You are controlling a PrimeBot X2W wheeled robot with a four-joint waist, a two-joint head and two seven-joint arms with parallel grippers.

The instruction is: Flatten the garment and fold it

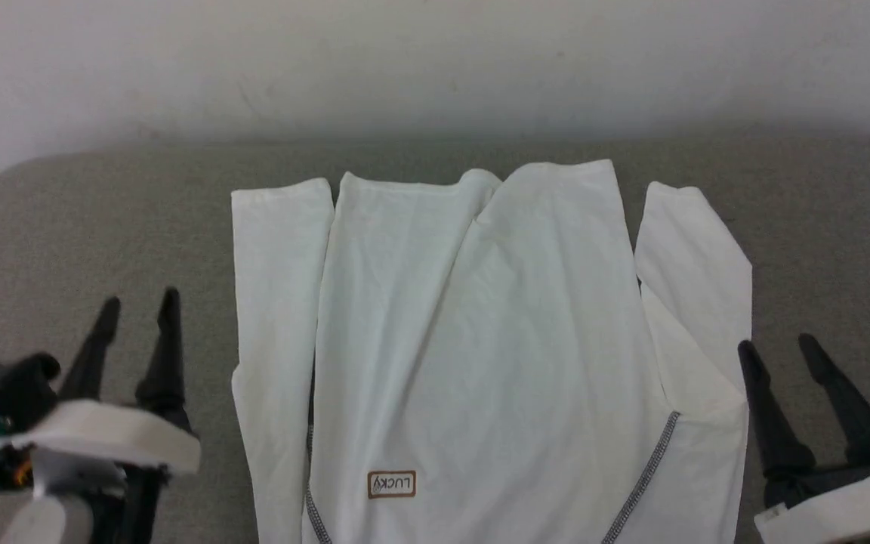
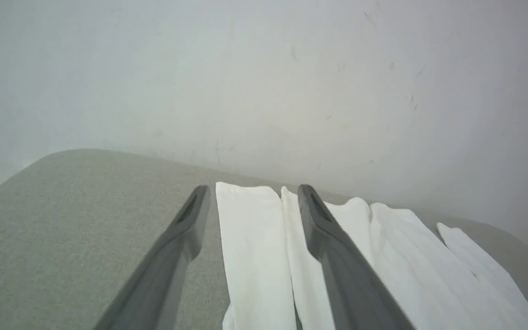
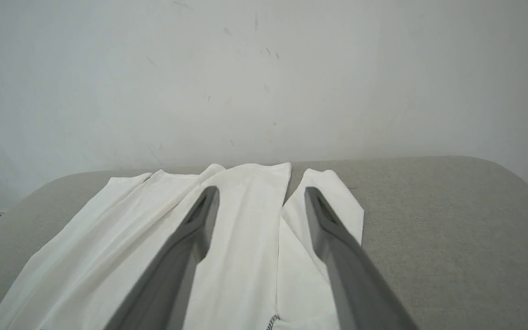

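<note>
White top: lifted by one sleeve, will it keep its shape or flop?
Probably floppy: the top lies thin with soft creases, so it would likely drape. Pushed across the grey woven surface, it may bunch rather than slide.

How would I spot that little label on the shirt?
A white long-sleeved garment lies spread on the grey surface. At its near end, between two grey stitched seams, sits a small rectangular label. Its brown border and lettering are the only print on the cloth.

You had a grey fabric-covered surface (image 1: 103, 227) with rounded corners; the white garment (image 1: 480, 340) lay spread on it, sleeves beside its body.
</note>
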